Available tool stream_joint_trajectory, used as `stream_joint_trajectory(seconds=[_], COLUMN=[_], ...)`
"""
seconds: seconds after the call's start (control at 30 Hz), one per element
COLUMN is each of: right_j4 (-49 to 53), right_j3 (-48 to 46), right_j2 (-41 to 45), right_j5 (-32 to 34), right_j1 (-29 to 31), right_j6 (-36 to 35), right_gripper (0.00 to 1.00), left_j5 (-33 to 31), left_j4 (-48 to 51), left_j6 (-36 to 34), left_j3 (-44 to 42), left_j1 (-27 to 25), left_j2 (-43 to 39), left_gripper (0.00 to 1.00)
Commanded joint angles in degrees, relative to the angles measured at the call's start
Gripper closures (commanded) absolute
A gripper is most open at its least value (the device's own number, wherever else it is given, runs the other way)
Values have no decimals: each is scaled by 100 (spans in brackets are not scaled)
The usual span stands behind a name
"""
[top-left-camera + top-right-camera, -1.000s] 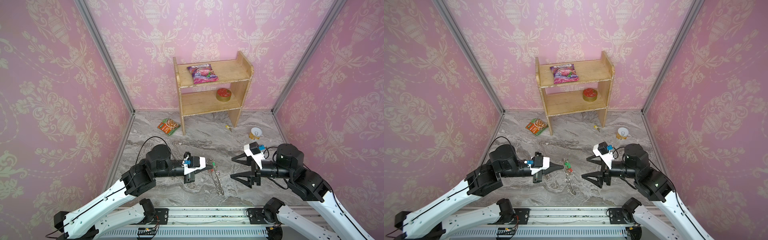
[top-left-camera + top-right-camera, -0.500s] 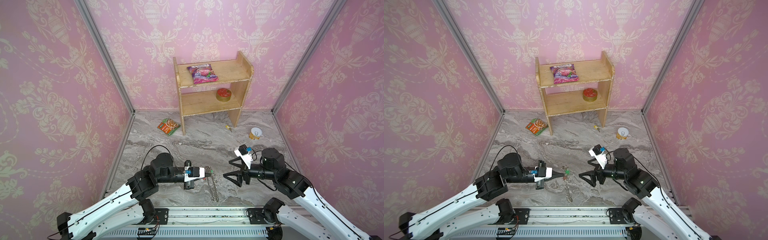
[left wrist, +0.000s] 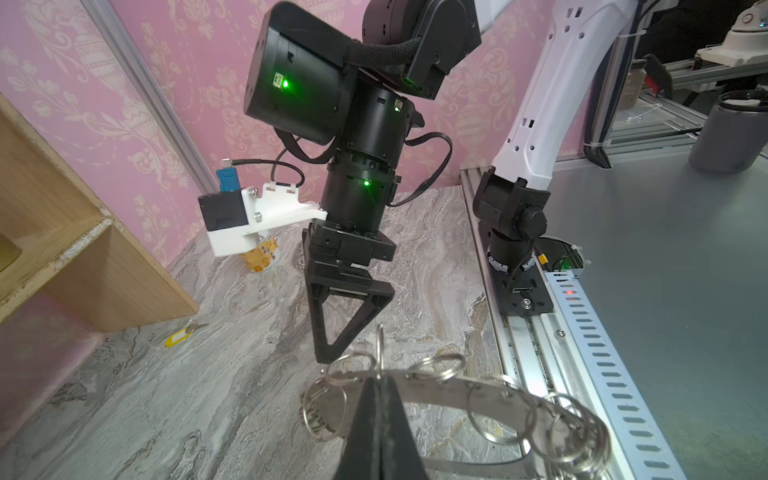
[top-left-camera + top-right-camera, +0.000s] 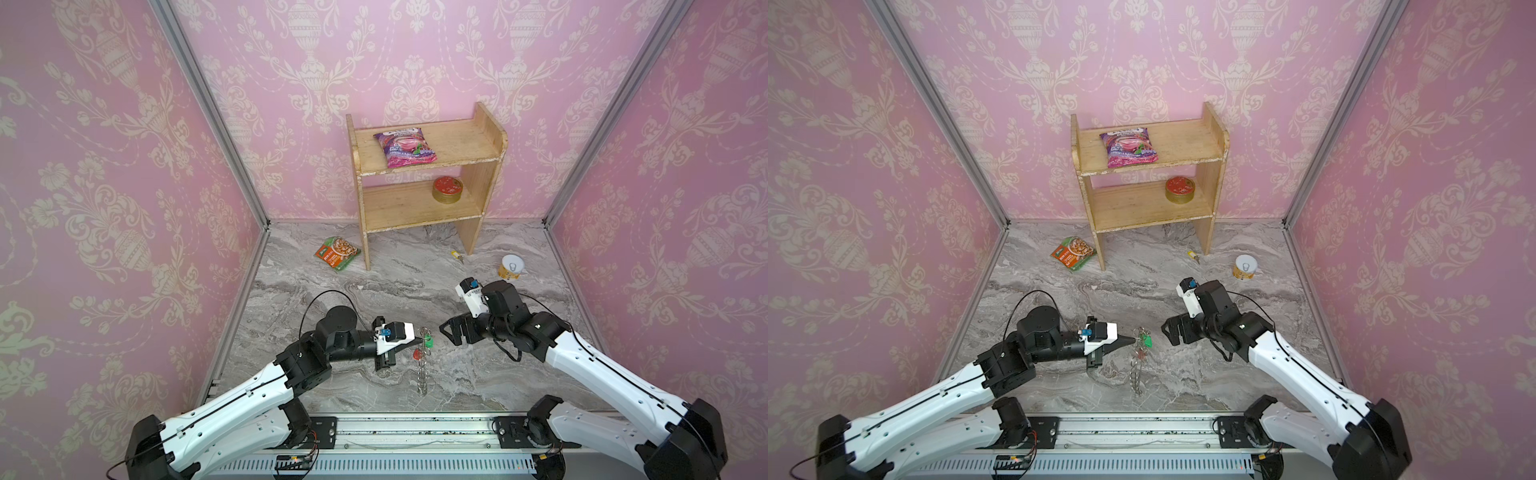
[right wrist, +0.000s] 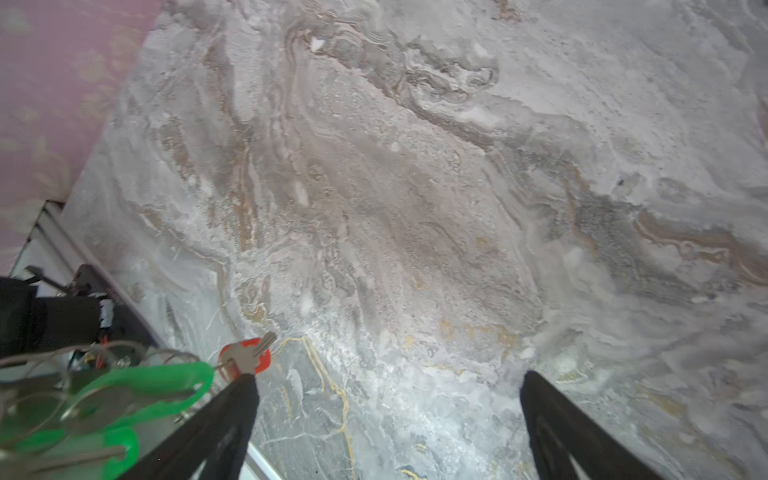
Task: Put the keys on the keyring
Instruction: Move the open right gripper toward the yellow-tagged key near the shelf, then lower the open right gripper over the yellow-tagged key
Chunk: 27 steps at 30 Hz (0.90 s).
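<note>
- The left hand [image 4: 419, 338] is pressed together, pinching the rim of the keyring [image 4: 422, 370]. The keyring hangs edge-on below it over the front of the tabletop [image 4: 374, 282]. Whether its low edge touches the marble, I cannot tell.
- A green key [image 5: 145, 386] and a red key [image 5: 245, 357] dangle near the top of the ring, just beside the pinch. Those two look threaded already.
- The right hand [image 4: 445, 332] sits just beside those tags, spread wide and empty.
- Further back, the yellow key [image 4: 457, 257] lies flat on the tabletop by the shelf [image 4: 471, 237] leg, well apart from both hands.
- My read: we're between keys, with the ring presented and one key left to fetch.
- Next, the right hand needs to swing back and pinch that thin tag cleanly off the flat marble. Then it threads the key onto one of the free loops [image 3: 582, 436] while the left hand holds steady.
</note>
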<state>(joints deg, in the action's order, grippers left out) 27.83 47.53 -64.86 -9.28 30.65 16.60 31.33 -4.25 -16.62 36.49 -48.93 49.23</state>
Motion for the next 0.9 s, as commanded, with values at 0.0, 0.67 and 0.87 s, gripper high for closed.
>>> stream_joint_trajectory(seconds=[0.0,0.67,0.87], right_j4=[-45,32,555], right_j3=[725,4787,5628], right_j2=[-833,-5754,-6308], right_j5=[740,616,461], right_j1=[-361,-1929,-2098], right_j6=[109,-666,-671], right_gripper=[0,12,18], left_j5=[437,655,740], left_j4=[-690,-922,-1018], left_j6=[438,837,920], left_j3=[-44,-151,-149], left_j1=[212,623,723], left_j2=[-1,169,326], left_gripper=[100,100,100])
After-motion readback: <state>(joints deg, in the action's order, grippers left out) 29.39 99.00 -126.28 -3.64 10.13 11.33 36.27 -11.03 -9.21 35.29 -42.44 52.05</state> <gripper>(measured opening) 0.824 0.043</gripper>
